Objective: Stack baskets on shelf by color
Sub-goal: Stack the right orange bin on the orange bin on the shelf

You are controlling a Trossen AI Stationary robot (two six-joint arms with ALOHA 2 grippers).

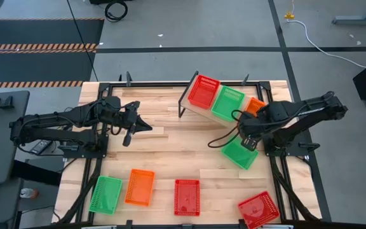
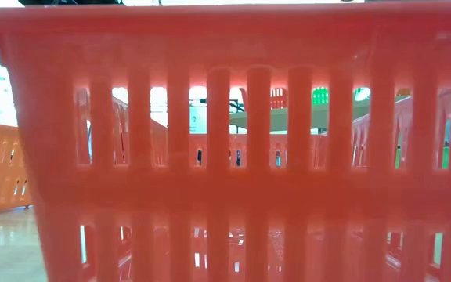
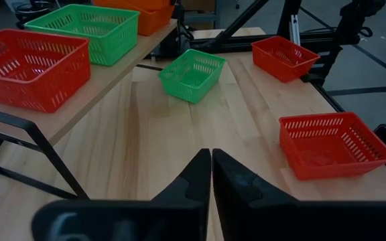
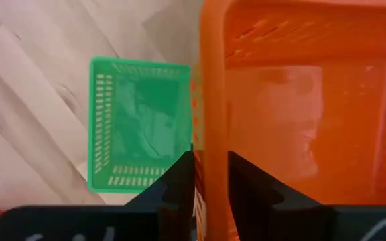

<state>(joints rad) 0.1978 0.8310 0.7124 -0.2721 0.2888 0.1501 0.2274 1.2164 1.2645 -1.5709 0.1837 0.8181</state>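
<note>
Basket count, high view — eight visible in total.
Red baskets: three (image 1: 203, 91) (image 1: 187, 196) (image 1: 258, 208).
Green baskets: three (image 1: 227, 103) (image 1: 240, 153) (image 1: 105, 194).
Orange baskets: two (image 1: 140, 187) (image 1: 255, 105) — the second mostly hidden.
Shelf (image 1: 196, 109): one.
Arms: two.

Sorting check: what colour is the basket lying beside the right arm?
Green plastic mesh basket, clearest in the high view.

The shelf (image 1: 196, 109), beside the right gripper (image 1: 249, 141), carries red, green and seemingly orange baskets; just below that gripper, a green basket (image 1: 240, 153) lies on the desk (image 1: 170, 152).
</note>
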